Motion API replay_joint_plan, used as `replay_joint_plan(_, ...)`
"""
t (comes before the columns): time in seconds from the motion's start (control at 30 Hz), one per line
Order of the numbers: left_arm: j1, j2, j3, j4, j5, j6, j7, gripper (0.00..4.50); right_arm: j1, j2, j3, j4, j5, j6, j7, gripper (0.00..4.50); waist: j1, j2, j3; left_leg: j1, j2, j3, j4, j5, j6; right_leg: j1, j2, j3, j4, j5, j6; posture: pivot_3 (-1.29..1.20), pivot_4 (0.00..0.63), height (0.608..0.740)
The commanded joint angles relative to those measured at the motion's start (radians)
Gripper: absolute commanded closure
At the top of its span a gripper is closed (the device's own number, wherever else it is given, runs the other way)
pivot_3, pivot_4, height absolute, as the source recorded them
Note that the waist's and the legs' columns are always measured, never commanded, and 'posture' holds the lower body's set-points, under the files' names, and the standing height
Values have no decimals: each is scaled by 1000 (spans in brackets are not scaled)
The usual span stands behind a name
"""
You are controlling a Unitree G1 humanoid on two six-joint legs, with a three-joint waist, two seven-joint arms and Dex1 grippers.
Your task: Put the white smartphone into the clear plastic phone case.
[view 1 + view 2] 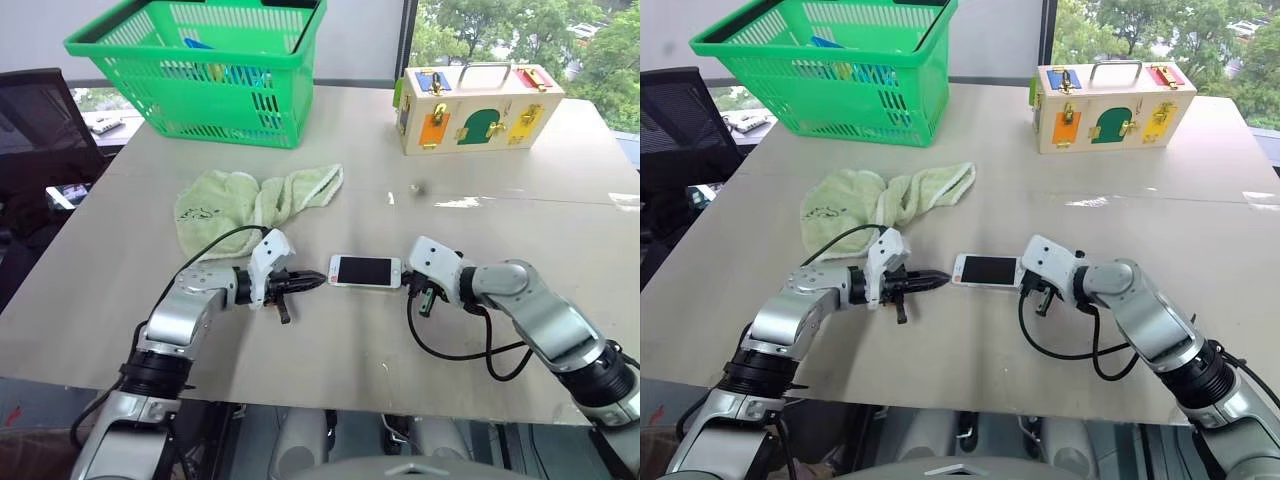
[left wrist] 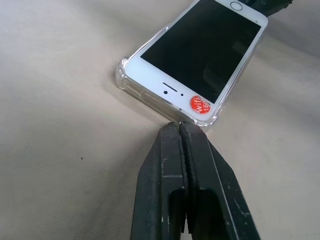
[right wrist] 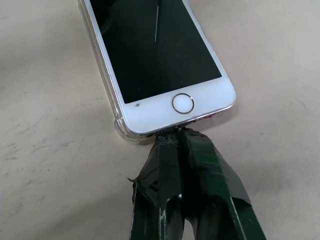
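The white smartphone (image 1: 365, 271) lies screen up on the table between my two grippers. It has an orange sticker at its left end and a home button (image 3: 182, 103) at its right end. The clear plastic phone case (image 2: 123, 76) wraps it, its rim showing along the phone's edges and corners. My left gripper (image 1: 320, 278) is shut, and its tips (image 2: 179, 128) touch the case at the sticker end. My right gripper (image 1: 408, 283) is shut too, its taped tips (image 3: 175, 134) pressed against the home-button end. Neither gripper holds anything.
A pale green towel (image 1: 255, 200) lies crumpled just behind the left gripper. A green basket (image 1: 200, 70) stands at the back left and a wooden latch box (image 1: 480, 110) at the back right. A small crumb-like object (image 1: 420, 187) sits mid-table. The table's front edge (image 1: 330, 400) is close.
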Motion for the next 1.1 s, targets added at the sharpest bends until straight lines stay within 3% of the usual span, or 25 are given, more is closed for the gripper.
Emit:
replay_joint_plan(0.03, 14, 18, 39, 7, -28, 20, 2, 4446, 15, -10, -52, -20, 30, -53, 22, 4500, 0, 0, 0, -1, 0, 0, 0, 0, 0, 0, 0, 0, 0, 0, 0, 0, 150, 740)
replay_joint_plan(0.4, -40, 17, 42, -5, -65, 36, -4, 4446, 42, -33, -148, -56, 88, -43, 27, 4500, 1, -1, 1, -4, -1, 0, -1, 2, 3, -2, 2, 0, -1, 1, 2, 0, 150, 740)
replay_joint_plan(0.73, -3, 60, 20, 18, -35, 18, -26, 4446, 83, -65, -113, -94, 93, -18, 24, 4500, -1, -1, 1, -5, -2, 1, -2, 2, 3, -2, 3, 0, -4, 1, 3, 0, 150, 740)
replay_joint_plan(1.1, -6, 32, -14, -15, -32, 27, -11, 4446, 63, -60, -101, -106, 105, -18, 29, 4500, 3, -1, 1, -5, -2, 1, -2, 2, 3, -2, 2, 0, -3, 1, 3, 0, 150, 740)
